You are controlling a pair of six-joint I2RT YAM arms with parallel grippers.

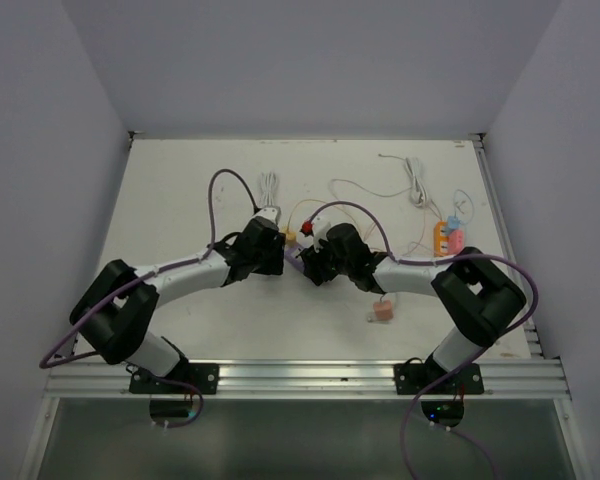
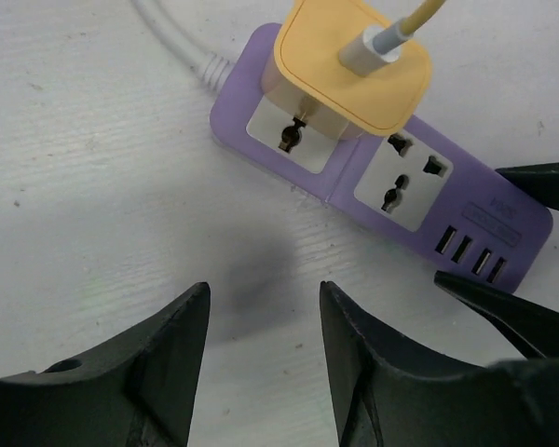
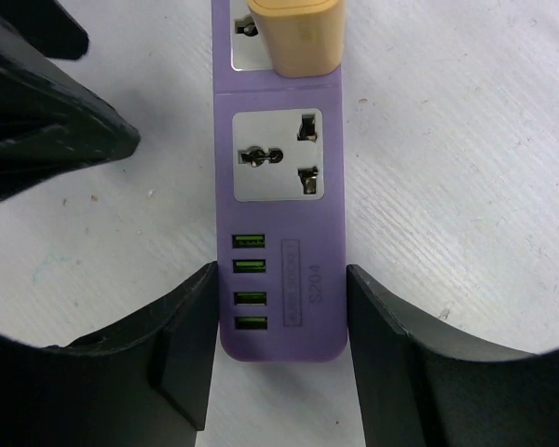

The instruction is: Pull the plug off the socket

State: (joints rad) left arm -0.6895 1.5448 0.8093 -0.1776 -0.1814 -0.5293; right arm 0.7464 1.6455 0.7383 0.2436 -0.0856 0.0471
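Note:
A purple power strip (image 3: 279,214) lies flat on the white table, with a yellow plug (image 2: 350,65) and its yellow cable seated in the socket at its cord end. The second socket (image 2: 405,177) is empty. My right gripper (image 3: 279,270) is shut on the strip's USB end, one finger against each long side. My left gripper (image 2: 265,289) is open and empty over bare table beside the strip, short of the plug. In the top view both grippers, the left (image 1: 278,255) and the right (image 1: 310,262), meet at mid-table, hiding most of the strip; the yellow plug (image 1: 289,236) shows between them.
A coiled white cord (image 1: 269,185) lies behind the left gripper. Another white cable (image 1: 415,180) and a cluster of orange, pink and blue adapters (image 1: 448,237) sit at the right. A small pinkish piece (image 1: 382,311) lies near the right arm. Grey walls enclose the table.

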